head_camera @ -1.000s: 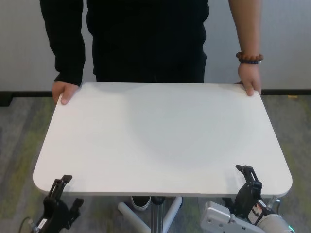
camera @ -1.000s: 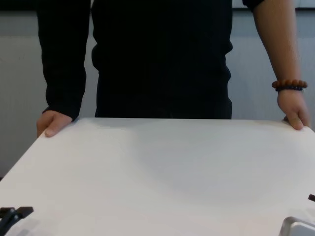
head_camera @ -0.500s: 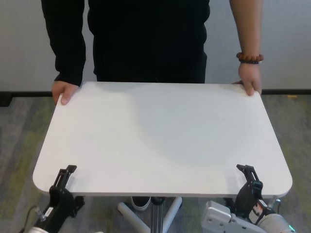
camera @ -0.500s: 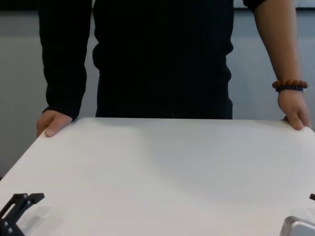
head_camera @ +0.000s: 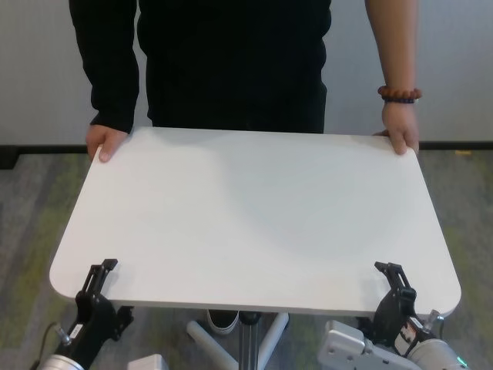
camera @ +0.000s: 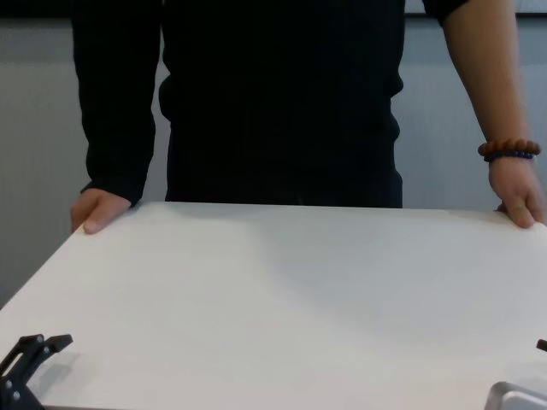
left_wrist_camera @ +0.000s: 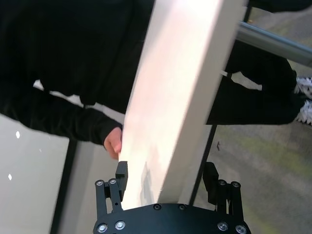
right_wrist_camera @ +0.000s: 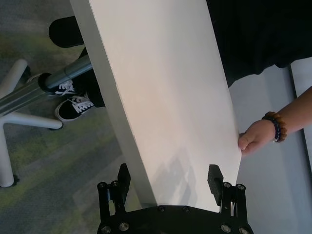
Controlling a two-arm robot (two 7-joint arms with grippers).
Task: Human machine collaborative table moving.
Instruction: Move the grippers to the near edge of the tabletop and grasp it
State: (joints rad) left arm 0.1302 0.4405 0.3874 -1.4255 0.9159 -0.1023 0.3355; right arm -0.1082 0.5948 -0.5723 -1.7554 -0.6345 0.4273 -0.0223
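The white table [head_camera: 254, 216] fills the head view, and the human [head_camera: 231, 62] in black stands at its far side. The human's hands grip the far left corner [head_camera: 104, 142] and the far right corner [head_camera: 402, 137], with a bead bracelet [head_camera: 399, 93] on one wrist. My left gripper [head_camera: 96, 285] is at the near left corner, open, with one finger above the top and one below the edge [left_wrist_camera: 165, 175]. My right gripper [head_camera: 393, 284] is at the near right corner, open, straddling the edge in the same way [right_wrist_camera: 169, 175]. The table's grey pole leg [head_camera: 246, 339] shows under the near edge.
The table's white base legs [head_camera: 208, 343] spread over grey-green carpet [head_camera: 31, 231]. The human's black-and-white shoes [right_wrist_camera: 73, 105] stand by the pole. A pale wall with a dark skirting [head_camera: 38, 77] runs behind the human.
My left gripper has moved forward, its upper finger now over the near left corner. The table and the human's hands have barely moved. My right gripper has stayed put.
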